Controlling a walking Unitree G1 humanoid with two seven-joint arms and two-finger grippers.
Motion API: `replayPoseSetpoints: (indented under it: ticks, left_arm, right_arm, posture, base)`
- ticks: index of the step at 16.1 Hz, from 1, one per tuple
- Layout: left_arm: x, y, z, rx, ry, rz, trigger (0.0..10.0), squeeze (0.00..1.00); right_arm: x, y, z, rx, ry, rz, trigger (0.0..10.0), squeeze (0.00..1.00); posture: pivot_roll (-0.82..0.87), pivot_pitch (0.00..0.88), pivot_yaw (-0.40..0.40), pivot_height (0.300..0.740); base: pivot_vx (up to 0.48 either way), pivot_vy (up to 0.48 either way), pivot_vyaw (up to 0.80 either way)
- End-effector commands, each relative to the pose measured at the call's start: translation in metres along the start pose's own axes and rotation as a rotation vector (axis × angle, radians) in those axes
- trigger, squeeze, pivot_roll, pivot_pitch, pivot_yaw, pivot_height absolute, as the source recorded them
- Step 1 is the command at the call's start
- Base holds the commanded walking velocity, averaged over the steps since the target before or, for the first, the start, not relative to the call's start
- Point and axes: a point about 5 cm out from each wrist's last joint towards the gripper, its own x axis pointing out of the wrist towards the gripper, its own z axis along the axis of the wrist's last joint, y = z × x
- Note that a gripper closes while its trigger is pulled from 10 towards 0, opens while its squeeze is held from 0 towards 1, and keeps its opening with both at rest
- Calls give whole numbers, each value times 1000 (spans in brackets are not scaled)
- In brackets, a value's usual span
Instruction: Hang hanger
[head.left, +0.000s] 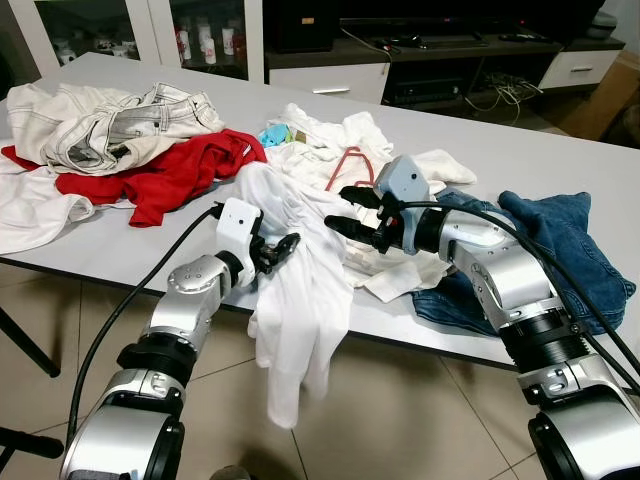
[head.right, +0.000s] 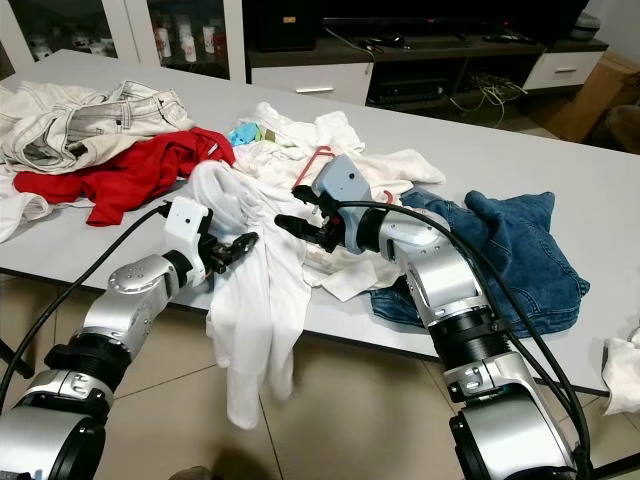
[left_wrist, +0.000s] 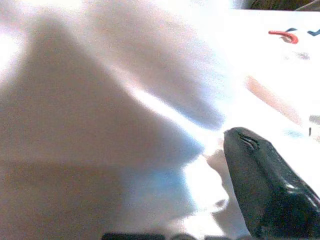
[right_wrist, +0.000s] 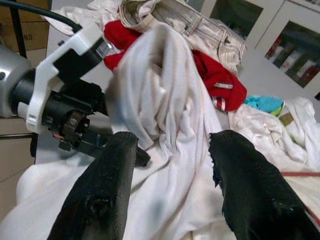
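White cotton garment (head.left: 290, 300) dominates centre frame, draped off the counter (head.left: 560, 160) front edge and hanging toward the floor. Left claw (head.left: 280, 250) sits centre-left, pressed against its upper fold; the wrist view has one finger against the cloth, the rest washed out, so can't tell whether it's pinching. Right claw (head.left: 350, 210) at centre, fingers spread apart, nothing between them, aimed at the same bunched fabric from the other side.

Red hanger (head.left: 350, 165) lies just above centre, partly buried in the white clothes pile (head.left: 330, 135), only one looped end and parts of the bars exposed. It's behind the right claw, near but not touching.

Judgement: step in hand looks like sorting out the white garment before the hanger comes into play. To do it well:
- confirm left grip on a single layer near collar or shoulder, not a wad
- right claw should take the opposite shoulder, then spread so the neck opening shows
- watch the overhang: most of the weight is off the edge, and it may slide
- keep clear of jeans (head.left: 560, 255) at right and red top (head.left: 170, 180) at left.
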Motion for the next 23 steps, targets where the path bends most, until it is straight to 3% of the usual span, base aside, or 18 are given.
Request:
replayPoseSetpoints:
  ticks: [1, 4, 6, 9, 13, 16, 19, 21, 22, 23]
  left_arm:
    - [4, 1, 9, 20, -23, 0, 10000, 1000]
    - [4, 2, 9, 23, -27, 5, 10000, 1000]
    - [3, 3, 8, 24, -28, 12, 10000, 1000]
    - [4, 5, 11, 27, -38, 25, 10000, 1000]
    - [6, 6, 18, 25, -67, 34, 10000, 1000]
    - [6, 6, 18, 28, -69, 33, 10000, 1000]
    - [6, 6, 17, 31, -70, 30, 10000, 1000]
    - [6, 5, 19, 31, -78, 27, 10000, 533]
    - [7, 4, 21, 32, -86, 24, 10000, 184]
    - [7, 4, 21, 33, -89, 23, 10000, 184]
  right_arm:
    - [-5, -3, 3, 11, -11, -9, 10000, 0]
    - [-18, 8, 6, 93, -66, 104, 10000, 0]
    - [-29, 35, -7, 104, -16, 290, 10000, 0]
    - [-30, 60, -22, 157, 34, 415, 10000, 0]
    - [-1, 64, -40, 238, 93, 282, 10000, 0]
    - [11, 63, -39, 262, 92, 249, 10000, 0]
    - [25, 61, -54, 284, 174, 187, 10000, 0]
    - [30, 60, -60, 297, 216, 166, 10000, 0]
    - [32, 62, -63, 292, 246, 169, 10000, 0]
    - [32, 62, -64, 289, 256, 170, 10000, 0]
  posture:
    - [12, 0, -63, 740]
    - [13, 0, -64, 740]
    - [12, 0, -63, 740]
    - [10, 0, -61, 740]
    - [12, 0, -61, 740]
    - [16, 0, -61, 740]
    - [21, 0, -66, 740]
    - [24, 0, -71, 740]
    - [25, 0, -73, 740]
    - [25, 0, -73, 740]
  base:
    - [0, 0, 0]
    - [0, 0, 0]
    - [0, 0, 0]
    - [0, 0, 0]
    - [0, 0, 0]
    - [0, 0, 0]
    - [0, 0, 0]
    - [0, 0, 0]
    - [0, 0, 0]
    - [0, 0, 0]
